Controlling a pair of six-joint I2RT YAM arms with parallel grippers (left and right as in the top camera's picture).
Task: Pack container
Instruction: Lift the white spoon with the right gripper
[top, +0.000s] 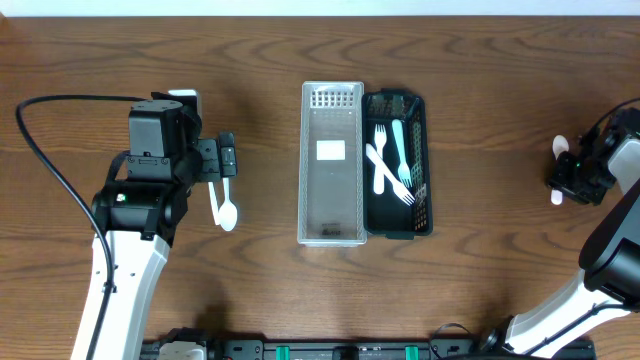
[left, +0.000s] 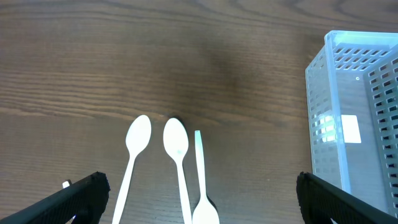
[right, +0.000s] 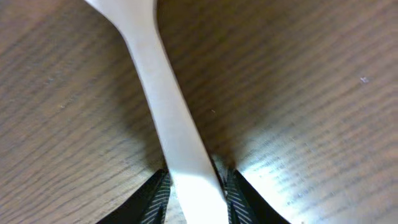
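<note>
A clear perforated container stands mid-table, empty, with a dark container touching its right side that holds several white and pale blue forks. My left gripper is open above three white spoons lying on the table. In the left wrist view the spoons lie between the open fingers, and the clear container is at the right. My right gripper at the far right is part open around a white utensil, its fingers on either side of the handle just above the wood.
A black cable loops over the table's left part behind the left arm. The right arm's white body fills the right edge. Bare wood lies between the spoons and the clear container.
</note>
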